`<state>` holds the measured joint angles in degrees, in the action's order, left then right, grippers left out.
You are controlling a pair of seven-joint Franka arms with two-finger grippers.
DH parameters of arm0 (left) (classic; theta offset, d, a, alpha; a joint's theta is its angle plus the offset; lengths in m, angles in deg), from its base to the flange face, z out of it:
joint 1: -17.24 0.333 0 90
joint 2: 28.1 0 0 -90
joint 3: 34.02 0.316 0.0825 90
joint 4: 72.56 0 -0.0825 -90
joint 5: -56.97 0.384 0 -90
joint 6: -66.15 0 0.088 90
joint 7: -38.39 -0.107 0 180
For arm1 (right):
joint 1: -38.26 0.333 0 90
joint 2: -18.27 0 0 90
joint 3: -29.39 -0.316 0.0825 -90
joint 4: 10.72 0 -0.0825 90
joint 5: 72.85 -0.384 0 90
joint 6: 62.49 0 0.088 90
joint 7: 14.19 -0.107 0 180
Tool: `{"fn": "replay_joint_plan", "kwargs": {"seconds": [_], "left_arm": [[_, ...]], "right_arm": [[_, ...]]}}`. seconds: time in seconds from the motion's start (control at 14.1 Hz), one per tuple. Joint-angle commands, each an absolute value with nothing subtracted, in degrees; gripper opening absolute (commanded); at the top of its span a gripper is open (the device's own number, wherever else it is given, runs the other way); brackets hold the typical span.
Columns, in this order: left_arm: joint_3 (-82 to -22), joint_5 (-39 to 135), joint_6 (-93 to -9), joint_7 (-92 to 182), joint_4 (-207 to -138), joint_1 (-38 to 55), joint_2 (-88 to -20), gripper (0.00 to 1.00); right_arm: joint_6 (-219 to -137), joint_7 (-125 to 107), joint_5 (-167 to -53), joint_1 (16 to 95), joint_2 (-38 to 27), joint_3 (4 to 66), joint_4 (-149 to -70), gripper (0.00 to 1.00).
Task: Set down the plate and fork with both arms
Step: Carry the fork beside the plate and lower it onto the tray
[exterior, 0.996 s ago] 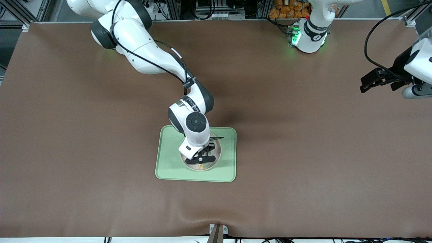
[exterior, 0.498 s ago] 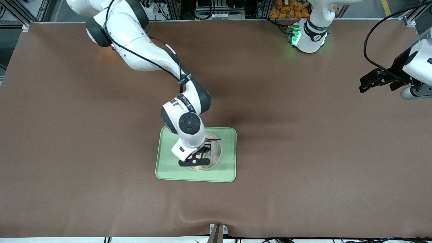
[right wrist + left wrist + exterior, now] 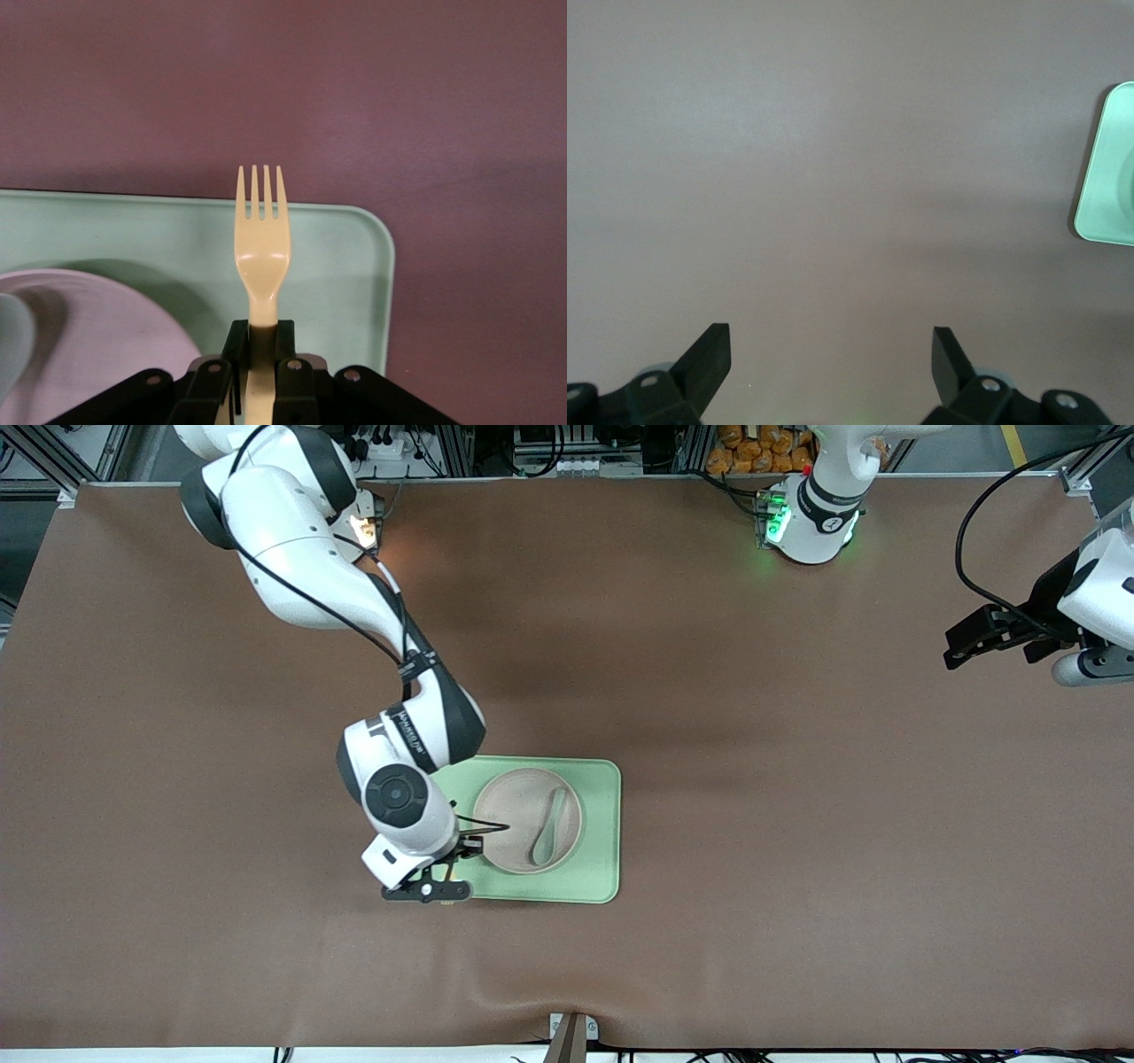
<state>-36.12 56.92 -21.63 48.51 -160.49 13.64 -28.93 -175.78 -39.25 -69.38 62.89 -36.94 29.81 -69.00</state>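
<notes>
Your fork (image 3: 260,248) is pale yellow and pinched by its handle in the right gripper (image 3: 425,889), tines pointing out past the fingertips. In the right wrist view the tines reach just over the edge of the green tray (image 3: 337,257), to the left of one of its rounded corners, with brown table (image 3: 461,106) showing past it. In the front view that gripper hangs over the tray's corner (image 3: 461,890) nearest the camera, toward the right arm's end of the table, and only a sliver of the fork (image 3: 448,889) shows under the black fingers. The plate (image 3: 509,824) is round and beige; it sits on the tray, beside the gripper and apart from it, nearer the tray's middle. A grey-green spoon (image 3: 549,825) lies in the plate. Small print runs along a band on the right arm's wrist (image 3: 407,731), but you cannot read it here. Your left gripper (image 3: 992,638) waits in the air over the left arm's end of the table, well apart from the tray. In the left wrist view its fingers (image 3: 709,354) are spread wide with nothing between them, above bare brown table (image 3: 833,177), and a corner of the tray (image 3: 1109,177) shows at the edge.
</notes>
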Motion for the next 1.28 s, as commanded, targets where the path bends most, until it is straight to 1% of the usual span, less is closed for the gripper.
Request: {"fn": "replay_joint_plan", "kwargs": {"seconds": [0.0, 0.14, 0.28, 0.85, 0.92, 1.0, 1.07, 1.21], "left_arm": [[-36.3, 56.7, -22.36, 47.97, -161.77, 13.81, -27.75, 1.0], [-36.3, 56.7, -22.45, 47.97, -161.77, 13.72, -27.93, 1.0], [-36.3, 56.79, -22.62, 48.05, -161.6, 13.46, -28.02, 1.0], [-36.3, 56.79, -22.88, 48.14, -161.6, 13.72, -28.02, 1.0], [-36.3, 56.79, -22.88, 48.14, -161.6, 13.72, -28.02, 1.0], [-36.3, 56.7, -22.97, 48.14, -161.6, 13.72, -28.1, 1.0], [-36.3, 56.79, -22.97, 48.14, -161.6, 13.72, -28.1, 1.0], [-36.3, 56.7, -23.06, 48.14, -161.6, 13.81, -28.19, 1.0]], "right_arm": [[-176.39, -38.54, -69.43, 63.13, -32.98, 29.21, -76.88, 0.01], [-179.63, -39.15, -69.34, 63.48, -32.53, 29.21, -80.4, 0.01], [-181.4, -39.24, -69.25, 64.45, -32.62, 29.39, -81.65, 0.02], [-182.46, -39.24, -67.68, 64.19, -32.53, 29.48, -84.19, 0.05], [-183.25, -39.24, -67.15, 64.02, -32.53, 29.48, -85.07, 0.09], [-183.95, -39.24, -67.14, 63.93, -32.53, 29.48, -85.68, 0.14], [-183.78, -39.24, -67.14, 63.93, -32.53, 29.48, -85.69, 0.25], [-183.17, -38.72, -67.14, 63.58, -32.27, 29.48, -85.25, 0.72]]}}
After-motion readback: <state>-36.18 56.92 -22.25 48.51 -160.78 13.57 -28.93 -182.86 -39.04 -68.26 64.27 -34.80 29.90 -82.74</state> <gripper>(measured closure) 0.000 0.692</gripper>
